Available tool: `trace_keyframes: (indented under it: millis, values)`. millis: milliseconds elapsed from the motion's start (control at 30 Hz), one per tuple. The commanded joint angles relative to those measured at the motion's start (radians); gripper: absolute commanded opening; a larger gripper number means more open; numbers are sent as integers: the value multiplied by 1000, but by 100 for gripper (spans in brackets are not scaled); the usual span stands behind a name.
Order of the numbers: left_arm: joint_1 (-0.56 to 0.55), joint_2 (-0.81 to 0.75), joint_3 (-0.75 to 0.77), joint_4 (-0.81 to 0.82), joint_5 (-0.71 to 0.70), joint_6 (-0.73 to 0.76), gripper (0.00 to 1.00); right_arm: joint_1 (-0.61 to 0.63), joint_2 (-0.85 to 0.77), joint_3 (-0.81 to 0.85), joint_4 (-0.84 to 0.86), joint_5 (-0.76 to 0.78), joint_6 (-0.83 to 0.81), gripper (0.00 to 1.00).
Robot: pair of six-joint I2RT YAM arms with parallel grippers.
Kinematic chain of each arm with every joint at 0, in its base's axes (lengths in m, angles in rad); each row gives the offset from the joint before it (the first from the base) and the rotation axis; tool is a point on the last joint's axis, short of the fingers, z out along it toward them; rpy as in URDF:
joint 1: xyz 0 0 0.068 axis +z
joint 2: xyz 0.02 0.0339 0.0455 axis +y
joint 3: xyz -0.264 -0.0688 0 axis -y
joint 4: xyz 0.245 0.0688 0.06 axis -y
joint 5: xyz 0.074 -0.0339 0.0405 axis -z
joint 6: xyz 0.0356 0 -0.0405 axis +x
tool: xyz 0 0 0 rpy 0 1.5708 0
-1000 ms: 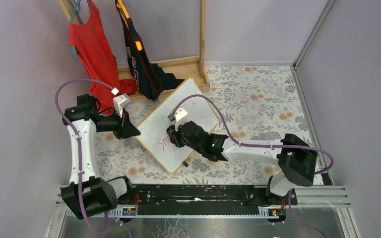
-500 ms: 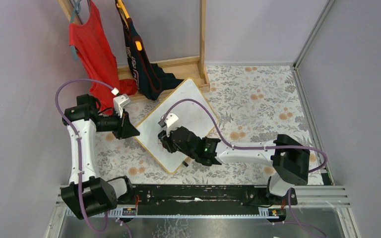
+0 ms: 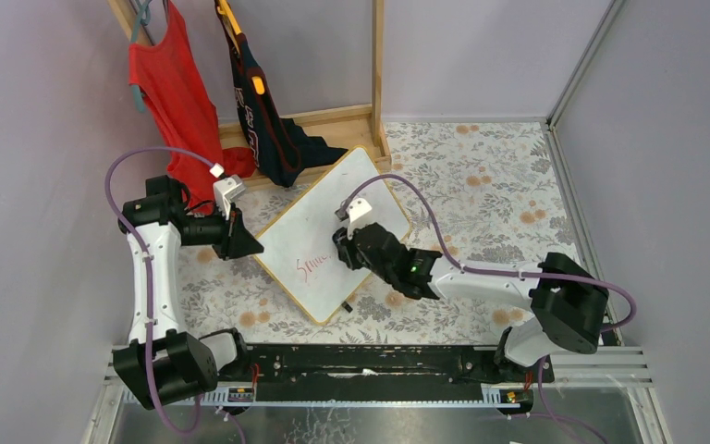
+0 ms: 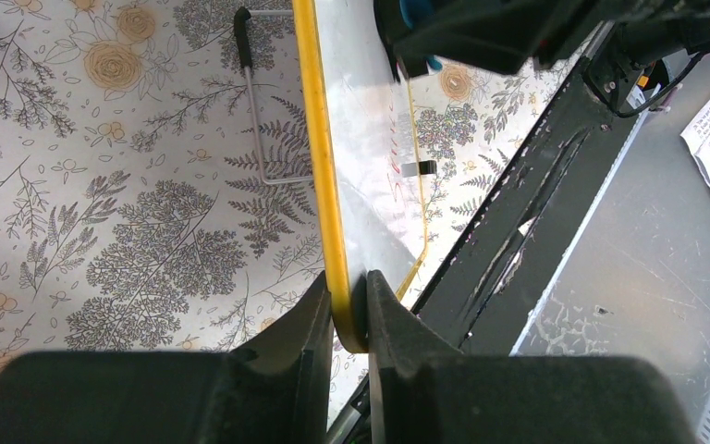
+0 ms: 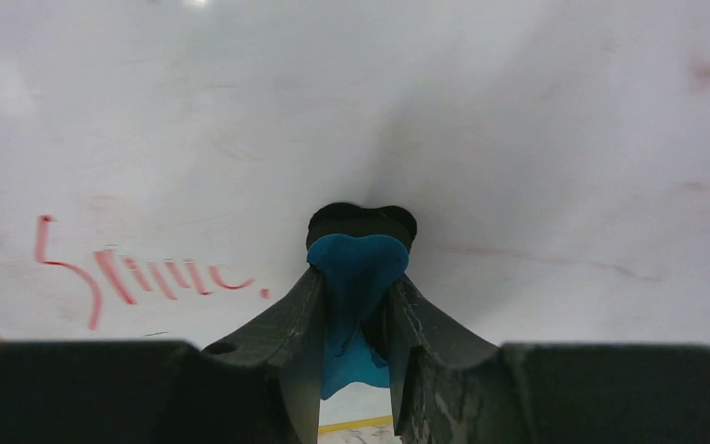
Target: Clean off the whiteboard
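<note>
Whiteboard (image 3: 305,227) lies at worktop centre with left pincer (image 4: 347,289) clamped on its 9 o'clock frame; right pincer (image 5: 356,282), clamped on blue eraser (image 5: 356,254), has withdrawn toward 3 o'clock, leaving red writing (image 5: 139,276) uncleared, so erasure remains incomplete.

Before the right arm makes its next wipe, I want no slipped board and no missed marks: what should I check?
1. Left gripper clamped on the whiteboard frame: ok.
2. Right gripper gripping the blue eraser: ok.
3. Eraser pad pressed flat on the board: cannot tell.
4. Board wiped clean: not ok, red writing on it.
5. Bare board between eraser and writing: ok.
</note>
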Motion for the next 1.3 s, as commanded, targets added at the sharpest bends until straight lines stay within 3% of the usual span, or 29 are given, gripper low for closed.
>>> trace_keyframes:
  millis: [0, 167, 433, 700, 933, 1267]
  values:
    - [-21, -17, -24, -38, -44, 58, 0, -55, -42, -33, -15, 49, -14, 0]
    - [-22, -7, -26, -38, -39, 62, 0, -35, -19, -14, 7, -52, 36, 0]
    - [-21, -6, -26, -38, -42, 64, 0, 141, 99, 115, 42, -62, 54, 0]
    - [-21, -12, -26, -38, -36, 61, 0, 214, 169, 180, 67, -90, 50, 0]
    - [-23, -10, -26, -38, -36, 57, 0, 203, 106, 105, 55, 43, 29, 0]
    - [-22, -15, -23, -38, -40, 56, 0, 28, -68, -111, 23, 90, 40, 0]
